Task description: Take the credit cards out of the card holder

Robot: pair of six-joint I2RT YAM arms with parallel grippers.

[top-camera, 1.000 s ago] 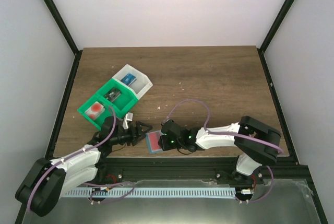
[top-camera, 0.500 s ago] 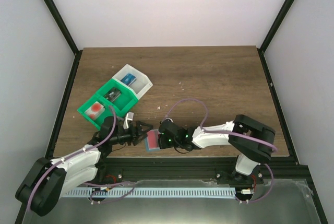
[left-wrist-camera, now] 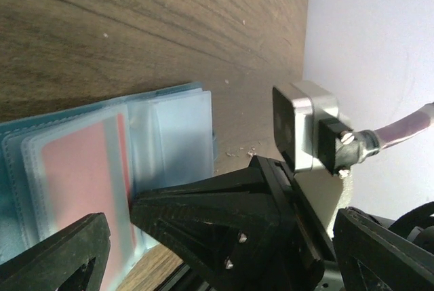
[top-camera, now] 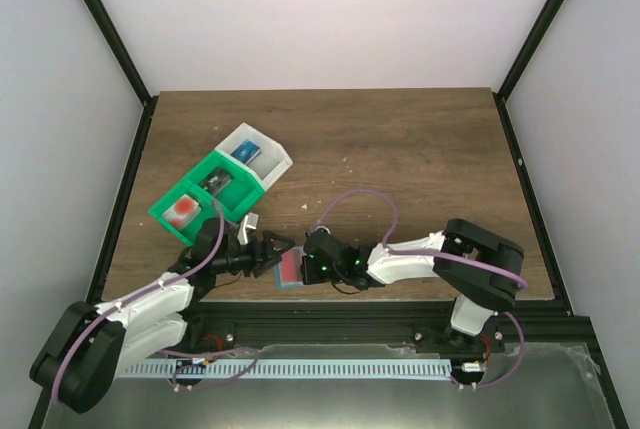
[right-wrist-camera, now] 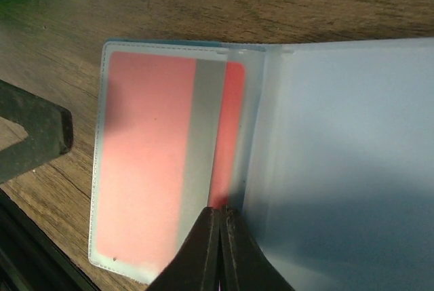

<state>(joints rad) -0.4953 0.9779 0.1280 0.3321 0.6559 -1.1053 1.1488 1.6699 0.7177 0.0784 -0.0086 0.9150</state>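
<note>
"Top external view, reading from the left: what is there?"

"At centre left, a green-and-white plastic compartment tray [top-camera: 215, 189] sits on a brown wooden table [top-camera: 420, 149]. Below it, near the bottom edge, is the left gripper [top-camera: 272, 249], jaws spread wide and holding nothing. Just to its right, a small flat blue-teal bifold card holder [top-camera: 290, 271] lies opened out at lower centre. The right gripper [top-camera: 303, 269] reaches over it from the right."

"What has just changed?"

"The right gripper. A second ago its jaws were partly apart; now they are pinched tight. That arm has also slid a little leftward, and the holder has moved with it, nearer the left gripper, which has stayed wide."

"Pinched on what?"

"In the right wrist view the fingertips [right-wrist-camera: 196, 257] meet at bottom centre, at the right-hand edge of a thin red credit card with a grey stripe [right-wrist-camera: 152, 162]. It lies in the frosted left-hand pocket, with that edge sticking out. I cannot tell whether they caught the card or only the pocket film."

"And for the task?"

"The grasp looks just made, and the pull-out is not yet begun."
</note>
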